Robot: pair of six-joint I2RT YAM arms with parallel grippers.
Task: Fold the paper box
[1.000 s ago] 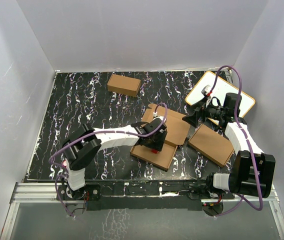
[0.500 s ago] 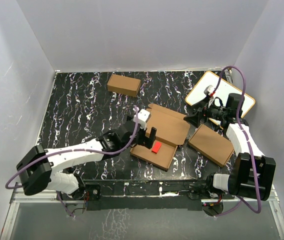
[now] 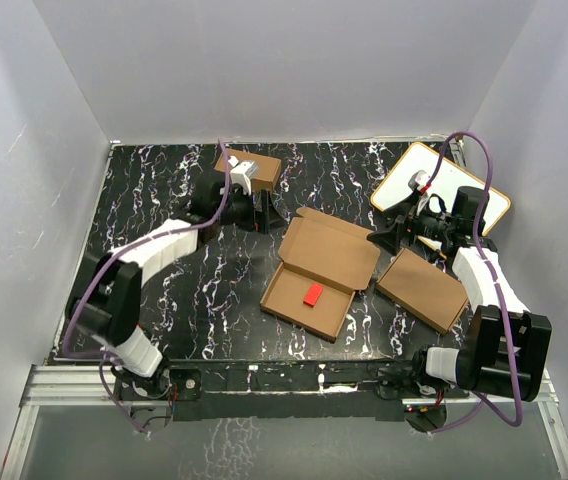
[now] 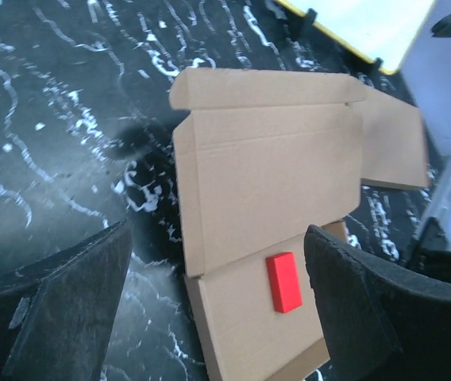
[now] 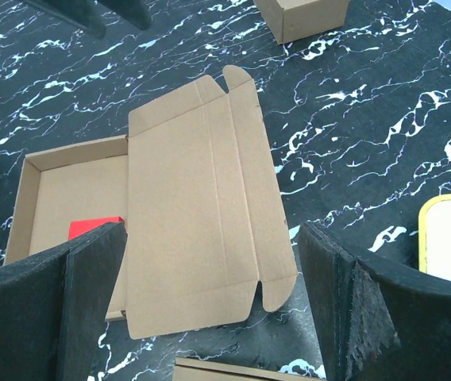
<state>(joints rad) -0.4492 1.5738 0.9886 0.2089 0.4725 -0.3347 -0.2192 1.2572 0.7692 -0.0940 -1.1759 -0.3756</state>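
The paper box (image 3: 329, 250) is lying open on the table (image 3: 164, 200), out ahead of my left claw (image 3: 261, 213) and well apart from it. Through the left wrist camera the paper box (image 4: 273, 182) is showing between my two spread fingers, with nothing touching them. Its shallow tray (image 3: 304, 305) is sitting on the side toward my bases, and its lid (image 3: 332, 245) is hinged back beyond it, side tabs sticking out. A red block (image 3: 313, 293) is resting inside the tray.

I am reaching my left arm far forward across the table, wrist turned so the claw is pointing sideways at the box. A small carton (image 3: 248, 168) is sitting just behind that wrist.

I am bending my right arm up from its base and inward, aiming my right claw (image 3: 388, 232) at the lid's far corner, close to it but apart. That claw is also gaping wide and gripping nothing; in its wrist view the lid (image 5: 202, 214) is filling the space between its fingers.

A flat carton (image 3: 422, 290) is lying below my right claw, and a white board (image 3: 444, 180) is lying behind it.
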